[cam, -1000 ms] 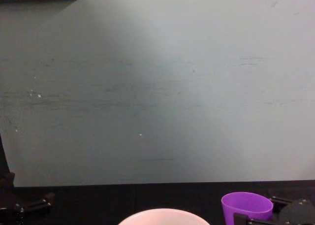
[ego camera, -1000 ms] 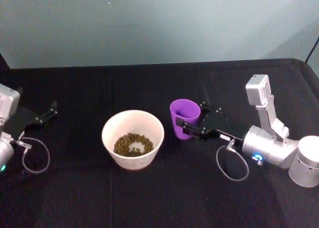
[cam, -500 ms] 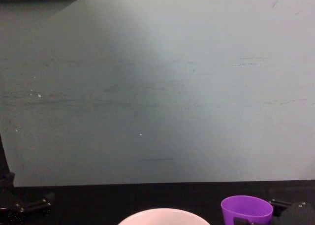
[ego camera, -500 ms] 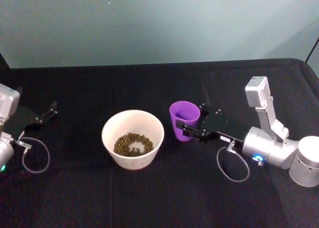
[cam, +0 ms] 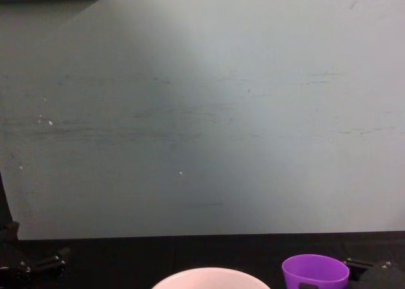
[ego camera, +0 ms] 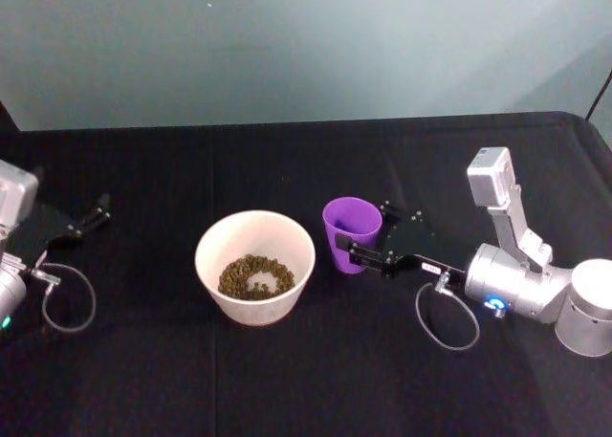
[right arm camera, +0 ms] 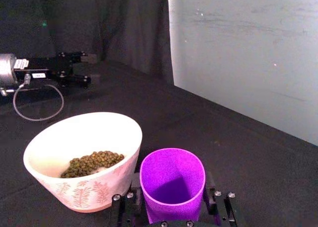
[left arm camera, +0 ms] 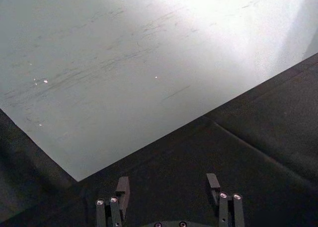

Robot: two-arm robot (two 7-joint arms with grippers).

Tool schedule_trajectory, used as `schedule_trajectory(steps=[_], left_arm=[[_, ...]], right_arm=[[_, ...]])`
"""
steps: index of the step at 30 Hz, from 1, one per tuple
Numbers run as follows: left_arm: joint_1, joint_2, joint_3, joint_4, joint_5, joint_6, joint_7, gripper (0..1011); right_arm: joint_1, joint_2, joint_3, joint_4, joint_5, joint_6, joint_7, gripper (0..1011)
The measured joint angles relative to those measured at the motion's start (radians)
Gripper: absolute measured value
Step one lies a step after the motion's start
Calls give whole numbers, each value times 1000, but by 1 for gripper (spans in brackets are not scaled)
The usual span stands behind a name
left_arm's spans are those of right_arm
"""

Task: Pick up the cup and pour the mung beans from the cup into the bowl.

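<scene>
The purple cup (ego camera: pixel 352 231) stands upright just right of the white bowl (ego camera: pixel 251 309), and its inside looks empty in the right wrist view (right arm camera: pixel 172 182). My right gripper (ego camera: pixel 364 230) reaches in from the right, shut on the cup with one finger on each side (right arm camera: pixel 171 205). The mung beans (ego camera: pixel 255 276) lie in a heap at the bottom of the bowl (right arm camera: pixel 84 192). The chest view catches the cup's rim (cam: pixel 315 272) and the bowl's rim (cam: pixel 212 276) at its lower edge. My left gripper (ego camera: pixel 94 214) rests parked at the far left, open (left arm camera: pixel 168 185).
A black cloth (ego camera: pixel 287 380) covers the table, and a pale wall (cam: pixel 202 112) rises behind it. Cable loops (ego camera: pixel 447 315) hang by the right wrist and the left wrist (ego camera: pixel 67 301). Free room lies in front of the bowl and behind it.
The right gripper has sunk a little with the cup, which now sits slightly lower and a touch closer to the bowl. The left arm has not moved.
</scene>
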Motion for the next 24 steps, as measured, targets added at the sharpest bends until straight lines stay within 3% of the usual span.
schedule_trajectory(steps=[8, 19, 24], left_arm=[[0, 0, 0, 0, 0, 0, 0, 1000], [0, 0, 0, 0, 0, 0, 0, 1000], [0, 0, 0, 0, 0, 0, 0, 1000]], right_arm=[[0, 0, 0, -1, 0, 2, -1, 723], [-1, 0, 1, -2, 0, 0, -1, 984], [-1, 0, 1, -2, 0, 0, -2, 1000]])
